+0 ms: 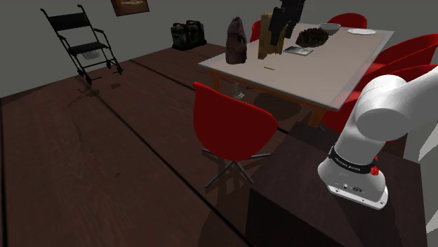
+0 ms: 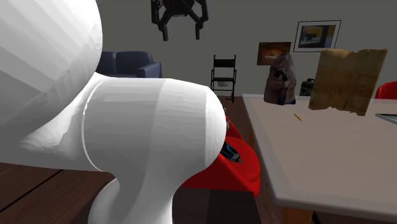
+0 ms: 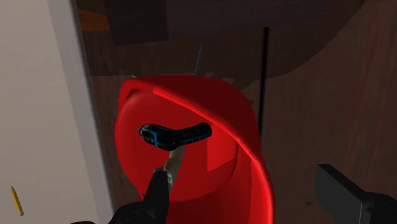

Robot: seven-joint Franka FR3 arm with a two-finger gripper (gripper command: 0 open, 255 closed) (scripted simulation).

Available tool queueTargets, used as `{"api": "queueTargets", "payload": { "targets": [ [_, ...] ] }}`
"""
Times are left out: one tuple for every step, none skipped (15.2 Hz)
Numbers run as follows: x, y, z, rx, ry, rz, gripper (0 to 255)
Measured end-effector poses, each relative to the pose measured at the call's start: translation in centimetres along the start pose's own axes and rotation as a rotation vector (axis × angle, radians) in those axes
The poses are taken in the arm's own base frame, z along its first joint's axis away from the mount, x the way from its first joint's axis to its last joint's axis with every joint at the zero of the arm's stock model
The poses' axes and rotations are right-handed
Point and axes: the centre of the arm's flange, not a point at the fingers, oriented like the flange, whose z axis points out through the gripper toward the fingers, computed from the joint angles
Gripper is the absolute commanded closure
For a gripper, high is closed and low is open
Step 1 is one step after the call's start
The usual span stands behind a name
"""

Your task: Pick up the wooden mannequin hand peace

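Gripper point(image 1: 284, 29), all-black with 2 fingers, hanging high in the shoulder view, overlapping in the picture the top of a tall tan wood-grained slab. Upright on the pale rectangular counter point(image 1: 316, 70), with a dark brown lumpy upright figure point(image 1: 236, 41) toward that view's left and a small yellow pencil point(image 1: 268, 69) lying in front.

From the second exterior view: gripper point(image 2: 181, 33) up near the top edge, fingers splayed, released, clasping nothing. Well apart from the tan slab point(image 2: 347, 79), far toward that view's right on the counter beside the brown figure. Red shell chair point(image 2: 245, 175) pushed against the counter's edge, a black-and-blue curved gadget point(image 2: 230, 153) on its seat. Height probably chosen for clearance over chair and counter before any descent.

Through the wrist view: both fingers wide apart, aimed straight down at the red chair's seat and the gadget, counter edge and pencil off beside 1 finger. Already roughly over the target on the chair's seat, so likely the approach step: needs a descent with the fingers either side of the mannequin hand.
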Motion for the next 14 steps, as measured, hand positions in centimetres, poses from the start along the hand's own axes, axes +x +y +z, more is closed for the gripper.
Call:
{"api": "queueTargets", "payload": {
  "targets": [
    [0.0, 0.0, 0.0, 0.000, 0.000, 0.000, 0],
    [0.4, 0.1, 0.5, -0.002, -0.001, 0.000, 0],
    [0.9, 0.4, 1.3, -0.004, -0.004, 0.000, 0],
    [1.5, 0.4, 2.4, -0.007, -0.007, -0.001, 0],
    [2.2, 0.7, 3.2, -0.010, -0.008, -0.001, 0],
    [2.9, 0.9, 4.3, -0.013, -0.011, -0.001, 0],
    [3.4, 1.1, 5.5, -0.017, -0.014, -0.002, 0],
    [3.8, 1.4, 6.5, -0.020, -0.015, -0.002, 0],
    [4.5, 2.0, 7.9, -0.023, -0.018, -0.003, 0],
    [5.3, 2.6, 9.2, -0.027, -0.020, -0.003, 0],
    [5.9, 2.7, 10.1, -0.030, -0.022, -0.003, 0],
    [6.2, 2.8, 11.1, -0.033, -0.024, -0.004, 0],
    [6.8, 3.0, 12.4, -0.037, -0.027, -0.004, 0],
    [7.6, 3.5, 13.5, -0.040, -0.029, -0.005, 0]
  ]
}}
